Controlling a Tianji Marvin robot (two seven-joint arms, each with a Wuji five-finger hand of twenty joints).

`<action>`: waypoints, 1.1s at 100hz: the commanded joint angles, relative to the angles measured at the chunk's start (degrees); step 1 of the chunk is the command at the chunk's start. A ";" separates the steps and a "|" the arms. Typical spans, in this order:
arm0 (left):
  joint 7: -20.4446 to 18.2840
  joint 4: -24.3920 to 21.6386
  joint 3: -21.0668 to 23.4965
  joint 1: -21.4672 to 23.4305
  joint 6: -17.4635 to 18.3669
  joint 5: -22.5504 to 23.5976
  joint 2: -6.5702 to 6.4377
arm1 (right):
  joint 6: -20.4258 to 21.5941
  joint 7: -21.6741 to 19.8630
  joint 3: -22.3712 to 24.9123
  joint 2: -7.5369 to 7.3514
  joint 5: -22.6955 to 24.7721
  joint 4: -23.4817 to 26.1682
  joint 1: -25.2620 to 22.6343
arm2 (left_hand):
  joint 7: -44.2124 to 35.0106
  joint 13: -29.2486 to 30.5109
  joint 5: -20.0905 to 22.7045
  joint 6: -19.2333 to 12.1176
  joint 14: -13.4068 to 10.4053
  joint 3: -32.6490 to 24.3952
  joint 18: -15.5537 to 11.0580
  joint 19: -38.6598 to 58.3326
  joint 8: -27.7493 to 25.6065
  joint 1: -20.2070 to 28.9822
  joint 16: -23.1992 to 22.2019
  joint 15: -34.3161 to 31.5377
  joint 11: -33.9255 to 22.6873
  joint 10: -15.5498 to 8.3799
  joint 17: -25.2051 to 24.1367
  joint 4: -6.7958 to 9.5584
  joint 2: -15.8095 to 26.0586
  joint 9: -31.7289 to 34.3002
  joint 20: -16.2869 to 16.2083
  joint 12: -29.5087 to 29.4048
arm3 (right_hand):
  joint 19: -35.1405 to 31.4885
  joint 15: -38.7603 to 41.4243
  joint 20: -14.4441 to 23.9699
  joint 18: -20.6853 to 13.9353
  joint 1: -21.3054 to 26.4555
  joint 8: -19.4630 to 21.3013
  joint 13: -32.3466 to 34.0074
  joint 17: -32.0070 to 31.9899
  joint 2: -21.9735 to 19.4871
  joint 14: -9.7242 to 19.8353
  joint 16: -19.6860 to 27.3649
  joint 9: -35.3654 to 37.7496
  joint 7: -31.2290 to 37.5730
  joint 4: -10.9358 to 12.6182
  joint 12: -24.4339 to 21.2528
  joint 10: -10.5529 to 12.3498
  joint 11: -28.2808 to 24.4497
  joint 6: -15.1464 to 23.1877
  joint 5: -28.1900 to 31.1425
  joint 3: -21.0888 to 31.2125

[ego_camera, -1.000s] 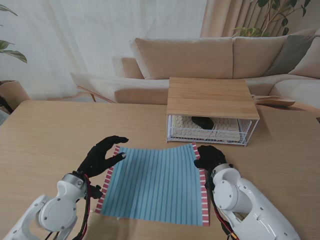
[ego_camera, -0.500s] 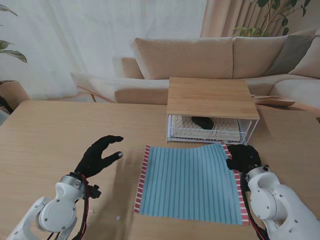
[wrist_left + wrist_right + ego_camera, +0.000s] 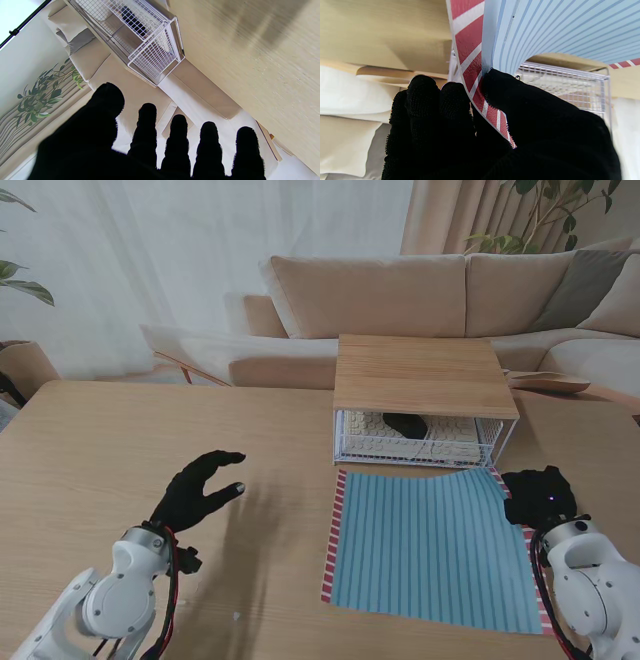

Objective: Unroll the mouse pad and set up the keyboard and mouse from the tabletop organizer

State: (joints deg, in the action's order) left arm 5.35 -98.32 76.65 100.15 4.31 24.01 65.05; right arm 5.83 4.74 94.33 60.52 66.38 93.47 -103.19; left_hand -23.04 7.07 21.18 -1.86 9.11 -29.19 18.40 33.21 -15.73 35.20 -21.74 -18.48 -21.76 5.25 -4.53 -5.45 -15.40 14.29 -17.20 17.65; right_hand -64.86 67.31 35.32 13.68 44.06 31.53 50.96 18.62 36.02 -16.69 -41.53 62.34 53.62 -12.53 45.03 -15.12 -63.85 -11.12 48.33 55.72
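The blue striped mouse pad (image 3: 430,545) with red-and-white edge bands lies unrolled on the table, just in front of the organizer. My right hand (image 3: 540,495) pinches its far right corner; in the right wrist view the thumb and fingers (image 3: 425,100) clamp the red-striped edge of the mouse pad (image 3: 472,62), lifted off the table. A white wire organizer (image 3: 425,405) with a wooden top holds the white keyboard (image 3: 380,438) and the black mouse (image 3: 405,423). My left hand (image 3: 200,490) hovers open over bare table on the left, fingers (image 3: 177,140) spread.
A beige sofa (image 3: 400,300) runs behind the table's far edge. The organizer basket (image 3: 140,32) shows in the left wrist view, well away from that hand. Bare wood table (image 3: 120,450) stretches across the left side.
My right hand has dragged the mouse pad rightward across the table, from in front of me to in front of the organizer. The left hand stayed open and stayed put.
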 commanded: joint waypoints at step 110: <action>-2.06 2.09 -0.70 -1.36 -1.00 0.05 -0.18 | -6.82 9.65 4.76 -1.40 13.37 -4.20 -3.90 | 1.17 -1.81 -3.24 -1.29 -1.92 2.82 0.48 -5.62 0.75 -0.84 -0.46 3.16 1.00 -0.12 -0.41 2.06 0.51 -2.20 -1.56 -1.11 | 1.42 -0.14 -3.26 -0.19 0.61 1.55 0.04 0.47 -2.63 5.81 -0.19 -1.23 1.85 1.67 0.38 -0.11 -1.70 6.04 -0.87 0.87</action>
State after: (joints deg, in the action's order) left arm 4.41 -96.31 76.07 98.77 3.24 23.96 64.90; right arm -0.15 15.36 99.33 59.07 79.50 89.51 -106.80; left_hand -22.28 7.06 18.91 -1.86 9.01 -27.61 18.42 29.63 -15.50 35.20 -21.75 -16.43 -21.67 5.25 -4.54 -5.44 -15.40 13.68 -17.78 17.05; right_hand -64.21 67.22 32.83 13.69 43.19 31.60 50.93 18.93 35.75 -14.58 -41.54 62.04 53.61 -12.53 45.06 -13.19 -64.00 -8.27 47.66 54.63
